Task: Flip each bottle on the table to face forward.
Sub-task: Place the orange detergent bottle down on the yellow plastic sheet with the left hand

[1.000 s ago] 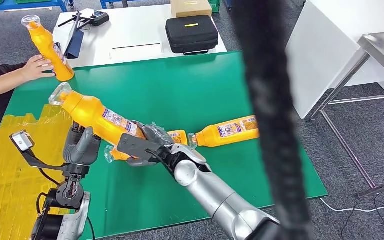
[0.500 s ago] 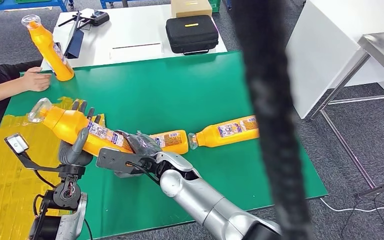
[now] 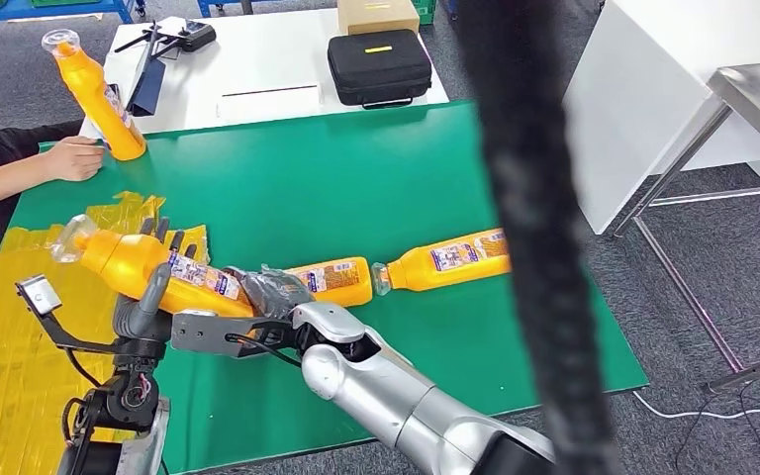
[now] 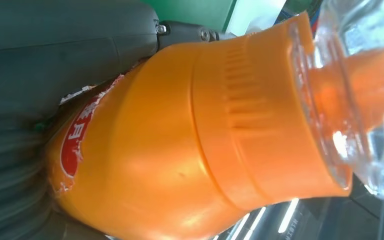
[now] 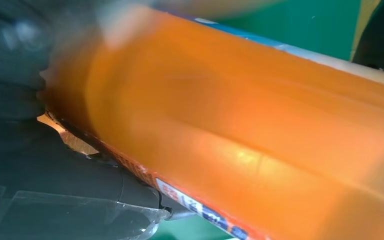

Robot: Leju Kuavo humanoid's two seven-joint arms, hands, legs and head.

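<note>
While a person's hand (image 3: pixel 69 158) rests on the green table (image 3: pixel 356 188) at far left, just beside an upright bottle (image 3: pixel 97 94) at the table's back edge, the held bottle (image 3: pixel 153 267) lies slantwise across both of the robot's hands near the front left corner, its clear cap (image 3: pixel 67 237) pointing left and away over yellow sheeting (image 3: pixel 20 327). The left hand (image 3: pixel 148 292) cradles the bottle's shoulder from below, thumb on the near side and dark fingertips (image 3: pixel 163 233) showing beyond the body; the left wrist view has orange plastic pressed against the grey palm. The right hand (image 3: pixel 272 292) grips the bottle's base end, and the right wrist view shows its fingers wrapped about the body. Compared with a second ago, the bottle has been carried leftward and lowered, its neck dropping from a steep upward tilt to a shallower one, and the left hand has gone from standing beside it to bearing it. This reads as a handover from the right hand to the left in progress, with the bottle not yet set down. Further right, a second bottle (image 3: pixel 334 280) lies flat just beyond the right hand, and a third (image 3: pixel 445 259) lies flat next to it, cap toward the second's base. Both appear untouched, so most of the task seems to remain.
</note>
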